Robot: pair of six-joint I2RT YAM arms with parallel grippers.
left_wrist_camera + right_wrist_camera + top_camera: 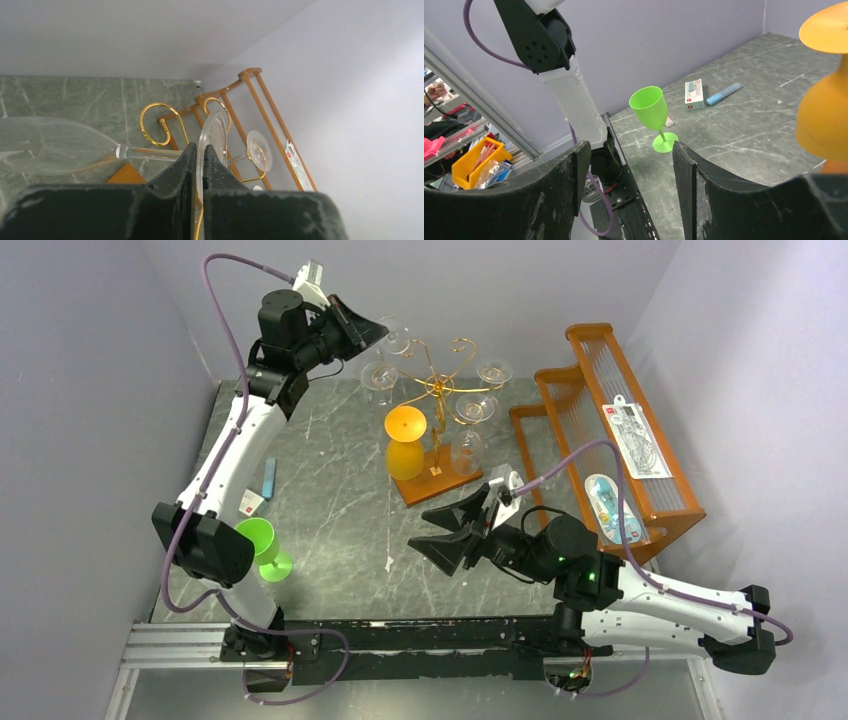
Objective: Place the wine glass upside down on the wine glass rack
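left hand [199,159]: pinching clear wine glass [60,145] by the foot, wine glass rack [156,120] just beyond
right hand [630,152]: wide open, empty
small box [694,94]: print unreadable tbh

I get flat, even light from overhead, bright on the pale walls [80,390]. Shadows beside the wine glass rack [447,483] are faint and soft. In my left wrist view the wine glass [60,145] bowl smears near the lens. The orange goblet [824,115] at the edge of my right wrist view is soft too.
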